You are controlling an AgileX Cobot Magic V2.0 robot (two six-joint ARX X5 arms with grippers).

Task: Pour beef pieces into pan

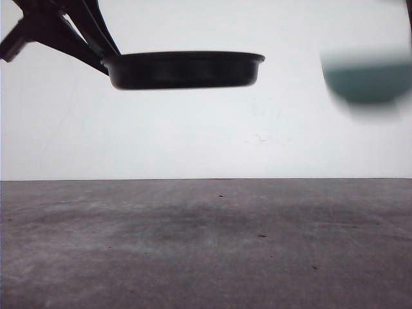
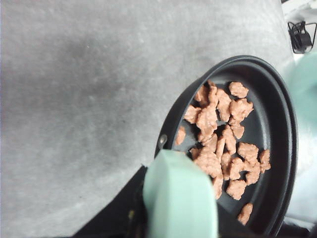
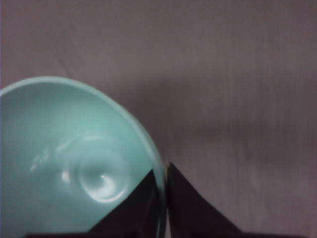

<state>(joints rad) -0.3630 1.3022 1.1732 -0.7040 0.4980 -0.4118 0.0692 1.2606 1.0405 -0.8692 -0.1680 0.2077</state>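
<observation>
Already the beef pieces [image 2: 224, 133] lie in the pan [image 1: 184, 69], held aloft by its handle [image 2: 179, 197] on the left. The right tool [image 3: 166, 171] is clamped on the emptied bowl's [image 3: 74, 158] rim — off to the pan's right, apart, over the worktop [image 1: 206, 244]; the left tool is clamped on the pan's handle.

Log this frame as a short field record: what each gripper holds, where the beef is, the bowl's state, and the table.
left gripper: shut on the pan handle
pan: held level in the air above the table
beef pieces: lying in the pan
right gripper: shut on the rim of the bowl
bowl: teal, empty inside, also held in the air, blurred in the front view
table: grey, with a few small dark specks
</observation>
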